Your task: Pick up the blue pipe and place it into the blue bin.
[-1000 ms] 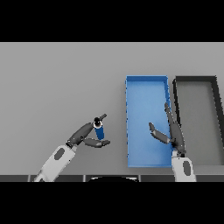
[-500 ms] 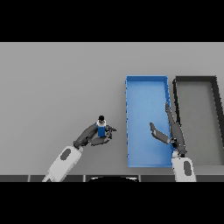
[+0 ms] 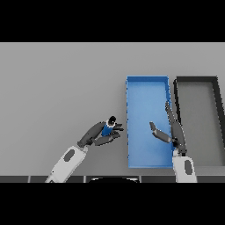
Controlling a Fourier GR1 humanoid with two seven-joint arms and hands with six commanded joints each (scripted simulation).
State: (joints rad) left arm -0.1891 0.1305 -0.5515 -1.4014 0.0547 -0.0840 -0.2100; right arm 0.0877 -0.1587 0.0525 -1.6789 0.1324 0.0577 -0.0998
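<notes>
**Blue pipe held in the left hand, just outside the blue bin**

The blue pipe [image 3: 107,129] is seen gripped in the left hand [image 3: 100,134], whose dark fingers are curled around it from both sides. Only a short blue section of the pipe is visible between the fingers, with a dark end showing at its upper tip. The hand and pipe are located over the grey counter [image 3: 61,88], a little to the left of the blue bin [image 3: 147,160] and close to its left wall, though not over it. Whether the pipe is lifted clear of the counter or is touching it cannot be told from this view. The left arm is seen entering from the lower left, angled up and to the right.

The right hand [image 3: 169,132] is held over the right part of the blue bin, beside its right wall. Its fingers are extended straight toward the far end of the bin, the thumb is spread out to the left, and nothing is held in it.

A dark grey bin [image 3: 217,127] is placed just to the right of the blue bin, the long sides of the two lying parallel and near each other. The interior of the blue bin shows only its blue floor around the right hand.
</notes>
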